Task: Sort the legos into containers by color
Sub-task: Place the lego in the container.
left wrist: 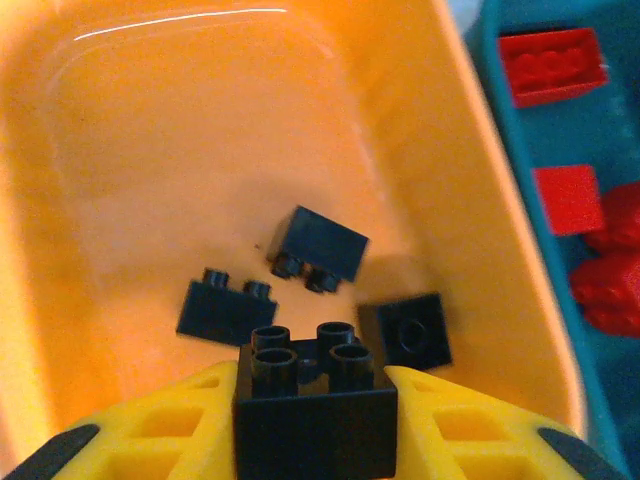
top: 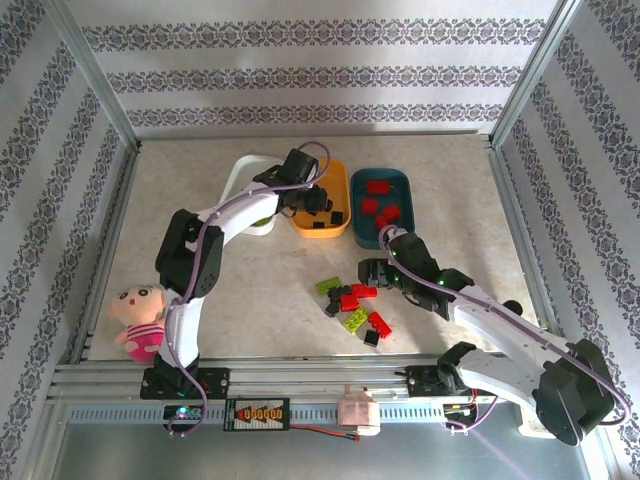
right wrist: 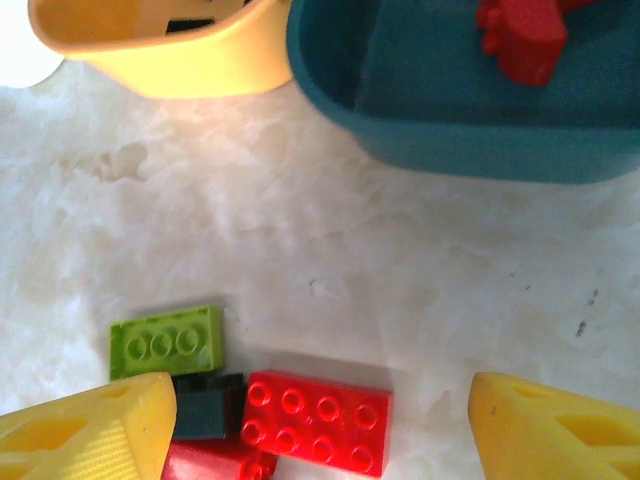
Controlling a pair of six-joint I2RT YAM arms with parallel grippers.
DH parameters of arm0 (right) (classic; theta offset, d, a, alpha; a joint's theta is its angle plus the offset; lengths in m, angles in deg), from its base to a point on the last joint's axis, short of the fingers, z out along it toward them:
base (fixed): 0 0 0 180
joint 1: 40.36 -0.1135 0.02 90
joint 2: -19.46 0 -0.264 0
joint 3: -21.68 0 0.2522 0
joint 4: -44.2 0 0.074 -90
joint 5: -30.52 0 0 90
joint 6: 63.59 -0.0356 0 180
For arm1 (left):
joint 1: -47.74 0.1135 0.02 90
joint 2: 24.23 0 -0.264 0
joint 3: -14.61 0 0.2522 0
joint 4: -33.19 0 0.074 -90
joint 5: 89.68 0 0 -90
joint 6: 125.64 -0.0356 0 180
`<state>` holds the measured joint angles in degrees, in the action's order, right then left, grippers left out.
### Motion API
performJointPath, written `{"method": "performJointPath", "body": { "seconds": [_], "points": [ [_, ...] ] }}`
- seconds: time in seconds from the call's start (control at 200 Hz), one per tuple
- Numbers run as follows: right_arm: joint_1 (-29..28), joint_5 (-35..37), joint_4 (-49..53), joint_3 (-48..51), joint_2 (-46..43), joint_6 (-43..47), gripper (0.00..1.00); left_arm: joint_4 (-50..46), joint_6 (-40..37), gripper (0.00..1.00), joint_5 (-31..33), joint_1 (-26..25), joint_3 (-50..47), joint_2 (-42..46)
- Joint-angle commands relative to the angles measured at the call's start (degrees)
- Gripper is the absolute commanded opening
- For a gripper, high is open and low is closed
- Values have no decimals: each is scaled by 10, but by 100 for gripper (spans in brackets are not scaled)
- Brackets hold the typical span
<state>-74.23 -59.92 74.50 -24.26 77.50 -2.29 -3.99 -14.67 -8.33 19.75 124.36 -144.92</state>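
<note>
**Sorting under way; loose pile outstanding**

Progress: the orange-yellow tray holds three black bricks. The teal tray, at its 3 o'clock, holds several red ones. The white tray, at its 9 o'clock, is largely hidden by the left arm, so its contents cannot be confirmed. A mixed pile of lime green, red and black bricks lies on the counter at 6 o'clock of the trays. I judge the task about half done.

Left claw: clamped on a black brick, hanging over the orange-yellow tray with the delivery not yet made. The brick carries four studs in a square, so it has no long axis. Its studded face looks toward 12 o'clock in the wrist view.

Right claw: fingers wide apart and empty, above the pile. Below it lies a red eight-stud brick, studs up, with its long axis close to 9-to-3. A lime green brick sits at its 10 o'clock.
</note>
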Motion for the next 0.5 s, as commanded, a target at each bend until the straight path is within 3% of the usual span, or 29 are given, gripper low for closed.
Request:
{"method": "performJointPath", "body": {
  "seconds": [0.0, 0.235, 0.445, 0.495],
  "points": [
    [-21, -33, 10, 17, -18, 1, 74, -60, -1, 47, 5, 14, 58, -27],
    [-84, -60, 13, 9, 0, 18, 64, -44, 15, 65, -30, 14, 61, 20],
    [-163, -38, 16, -35, 71, 34, 61, 63, 57, 79, -83, 14, -121, 198],
    [-176, -35, 15, -45, 90, 37, 61, 85, 68, 89, -87, 14, -180, 253]
  ]
}}
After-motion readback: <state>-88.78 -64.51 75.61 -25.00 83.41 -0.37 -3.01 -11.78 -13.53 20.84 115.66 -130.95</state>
